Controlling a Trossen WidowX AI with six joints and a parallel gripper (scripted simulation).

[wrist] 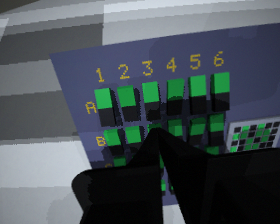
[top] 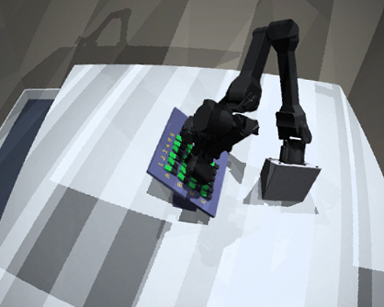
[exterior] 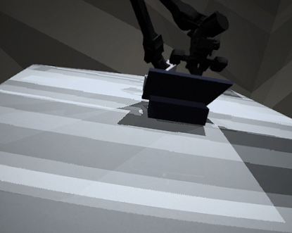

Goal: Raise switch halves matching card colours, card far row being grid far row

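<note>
The blue panel (top: 175,119) (exterior: 186,87) (wrist: 70,65) is tilted and carries rows A to D of green and dark switches. In the wrist view, row A shows bright green far halves, as on switch A1 (wrist: 104,98) and switch A6 (wrist: 220,83), above dark near halves. Switch B1 (wrist: 112,136) and switch B2 (wrist: 133,133) also show green. My gripper (wrist: 155,132) is shut and empty, its tips over or at switch B3; contact cannot be told. The fingers hide much of rows C and D. The small card (wrist: 252,137) lies right of the grid, cut off by the frame edge.
A dark stand block (exterior: 178,111) supports the panel from below. The arm's grey base box (top: 290,182) stands to the right of the panel in the top view. A dark blue recess with a pale rim (top: 25,90) runs along the table's left side. Striped shadows cross the table.
</note>
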